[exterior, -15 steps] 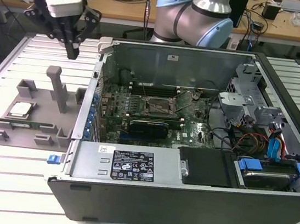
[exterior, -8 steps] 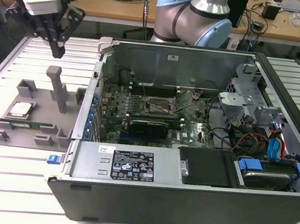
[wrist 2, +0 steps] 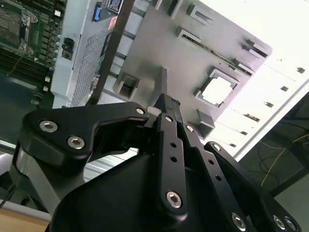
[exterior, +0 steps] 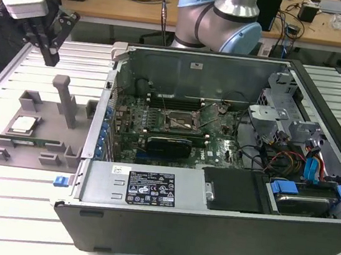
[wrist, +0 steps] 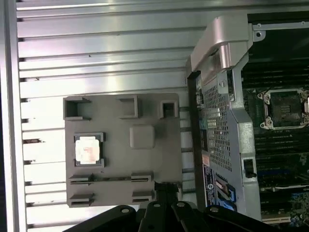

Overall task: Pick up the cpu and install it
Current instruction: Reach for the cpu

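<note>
One target only: the small flat square silver-topped cpu [exterior: 23, 124], lying flat in a square pocket of the grey plastic fixture tray [exterior: 53, 131]. Sits untouched at about six o'clock from the black two-fingered gripper [exterior: 50, 55] in the exterior view, well apart and lower. Clenched on nothing, hanging above the tray's far edge. Square, so no long axis to match. Empty dark metal socket frame [exterior: 181, 121] inside the open grey computer case [exterior: 206, 239], at three o'clock from the tray.

An open computer case [exterior: 145, 225] is lying on a slatted table [exterior: 3, 206]. A grey tray [exterior: 54, 126] is sitting at the exterior view's left.
</note>
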{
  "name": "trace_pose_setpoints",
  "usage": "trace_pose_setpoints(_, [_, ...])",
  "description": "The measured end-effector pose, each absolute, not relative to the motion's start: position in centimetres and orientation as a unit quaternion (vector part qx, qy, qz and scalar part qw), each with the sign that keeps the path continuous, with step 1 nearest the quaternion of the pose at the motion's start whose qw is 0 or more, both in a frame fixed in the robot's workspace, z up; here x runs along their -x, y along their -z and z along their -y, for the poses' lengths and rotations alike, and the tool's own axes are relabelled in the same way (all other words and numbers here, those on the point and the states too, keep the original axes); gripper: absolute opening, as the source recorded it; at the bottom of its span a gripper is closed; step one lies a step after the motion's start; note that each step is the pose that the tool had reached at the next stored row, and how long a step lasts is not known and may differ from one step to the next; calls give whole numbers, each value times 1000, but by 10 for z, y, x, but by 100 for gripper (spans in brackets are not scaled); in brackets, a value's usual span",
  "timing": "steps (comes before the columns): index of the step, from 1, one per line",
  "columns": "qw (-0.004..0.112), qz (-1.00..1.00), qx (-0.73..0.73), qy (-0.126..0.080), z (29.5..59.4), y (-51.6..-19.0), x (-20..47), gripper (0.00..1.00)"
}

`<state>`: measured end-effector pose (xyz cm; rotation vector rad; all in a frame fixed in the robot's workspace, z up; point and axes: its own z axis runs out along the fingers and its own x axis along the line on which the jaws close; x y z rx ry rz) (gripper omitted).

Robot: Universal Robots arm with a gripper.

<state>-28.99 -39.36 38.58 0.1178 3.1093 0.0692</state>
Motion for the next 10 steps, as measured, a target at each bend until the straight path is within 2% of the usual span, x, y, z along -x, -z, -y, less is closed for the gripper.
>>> trace_pose_setpoints(10, [15,-999,-38,-21,372,-356,339,11])
